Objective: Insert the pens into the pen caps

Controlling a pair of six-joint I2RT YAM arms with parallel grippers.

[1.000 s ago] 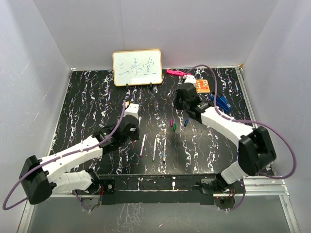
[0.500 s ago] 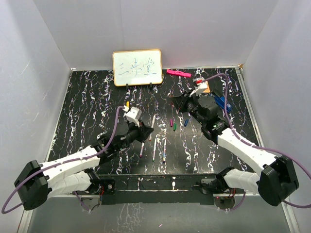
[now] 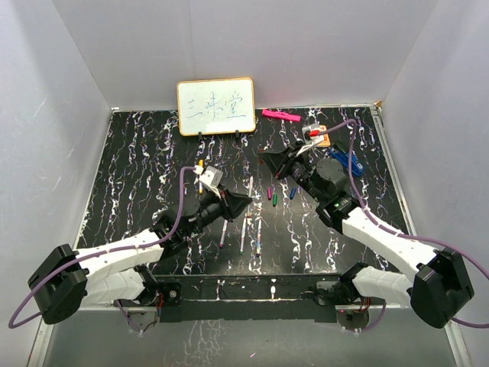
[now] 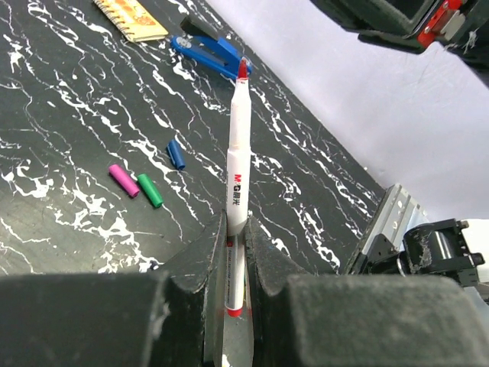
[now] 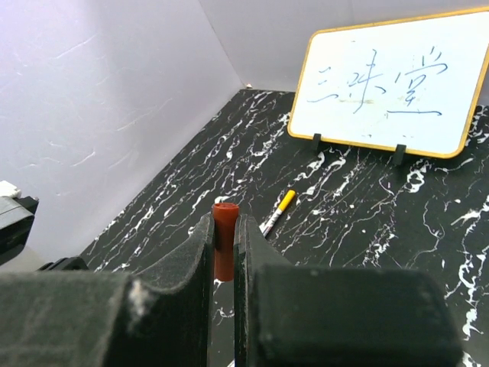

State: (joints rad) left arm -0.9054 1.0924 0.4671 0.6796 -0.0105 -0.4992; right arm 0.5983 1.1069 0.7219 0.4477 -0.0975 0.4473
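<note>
My left gripper [image 3: 241,203] [image 4: 235,238] is shut on a white red-tipped pen [image 4: 238,172], held above the table with its tip pointing away; the pen also shows in the top view [image 3: 249,189]. My right gripper [image 3: 266,156] [image 5: 223,233] is shut on the red-brown cap [image 5: 224,223] and faces the left gripper across a short gap. Three more pens [image 3: 242,234] lie side by side near the front. A yellow-capped pen [image 5: 276,211] lies in front of the whiteboard. The magenta [image 4: 123,180], green [image 4: 150,190] and blue [image 4: 176,154] caps lie on the table.
A whiteboard [image 3: 216,106] stands at the back. A pink marker [image 3: 280,115], an orange notepad [image 3: 321,136] and a blue clip [image 4: 209,49] lie at the back right. White walls close in three sides of the black marbled table [image 3: 137,168].
Both grippers have moved toward the table's middle. The left one has carried the pen up and to the right; the right one has swung left with the cap to face it.
</note>
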